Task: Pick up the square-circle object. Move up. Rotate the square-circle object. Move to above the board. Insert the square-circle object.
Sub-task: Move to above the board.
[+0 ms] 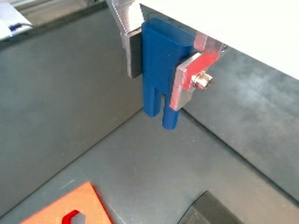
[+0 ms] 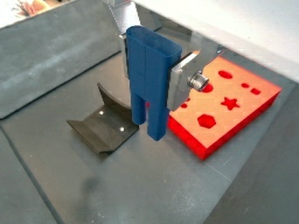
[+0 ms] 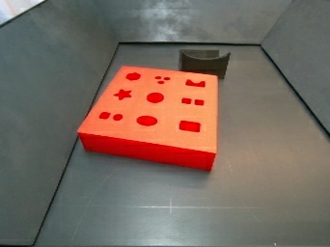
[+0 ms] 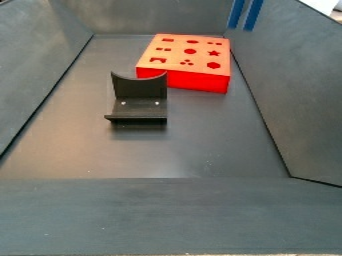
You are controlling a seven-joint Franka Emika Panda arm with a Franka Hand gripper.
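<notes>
Pickup and lift look done: the two-finger silver gripper [image 2: 158,74] is clamped on the slim blue two-pronged peg piece [image 2: 146,79], high above the floor. Reaching the flat red holed board [image 3: 154,106] and inserting are left.

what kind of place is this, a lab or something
Probably a robot lab test cell: a grey walled bin floor holds only a red board with shaped holes and a dark curved holder, while the gripper holds a blue square-circle object above them.
</notes>
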